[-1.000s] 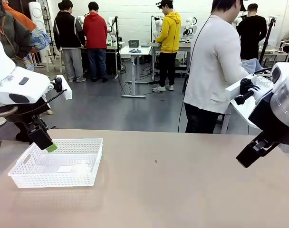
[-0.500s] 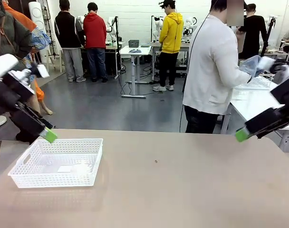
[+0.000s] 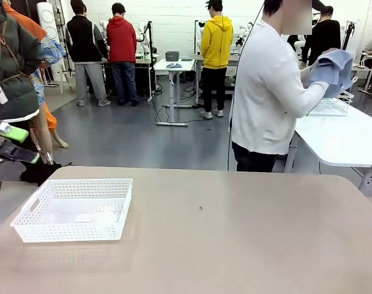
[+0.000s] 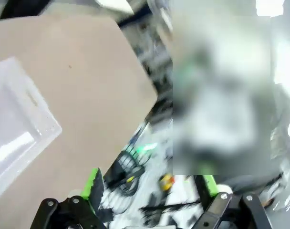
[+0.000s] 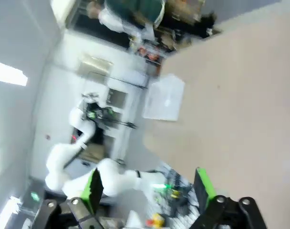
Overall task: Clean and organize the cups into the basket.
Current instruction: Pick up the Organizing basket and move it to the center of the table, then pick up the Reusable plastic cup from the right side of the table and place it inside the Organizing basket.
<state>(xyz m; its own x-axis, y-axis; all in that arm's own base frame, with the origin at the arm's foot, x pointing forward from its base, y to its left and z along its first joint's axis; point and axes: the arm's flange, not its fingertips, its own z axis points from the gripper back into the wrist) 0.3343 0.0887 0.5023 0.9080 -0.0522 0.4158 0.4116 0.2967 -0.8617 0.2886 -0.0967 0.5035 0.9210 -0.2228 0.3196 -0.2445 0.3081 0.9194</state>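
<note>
Locating the cups: cannot be told from these views. A fair guess is that they are over with the person (image 3: 268, 92), who stands turned toward a side table (image 3: 339, 138) with a blue-grey cloth (image 3: 333, 67) bunched in both hands (possibly round a cup, but the cloth hides what is inside).
Where they go: the white perforated basket (image 3: 70, 228) sits at the left end of the tan table (image 3: 235, 245) with nothing in it. Its long axis runs left-right across the table, and there is a hand slot in its short left wall.
Nearest claw: the left gripper (image 3: 24, 146) hangs above and to the left of the basket's far left corner, apart from it.
Its state: jaws spread wide, nothing between the green pads (image 4: 93, 181).
Far claw: the right gripper (image 5: 148, 187) is raised off at the table's right side, well apart from the basket, which looks small and distant in its wrist view. Its jaws are likewise spread and hold nothing.
Nearer arm for the basket: the left, plainly.
Coming move turns on: where a cup is set down or offered. From the person's place that would likely be the far right edge, nearer the right arm, with the basket then lying across the table to the left.
</note>
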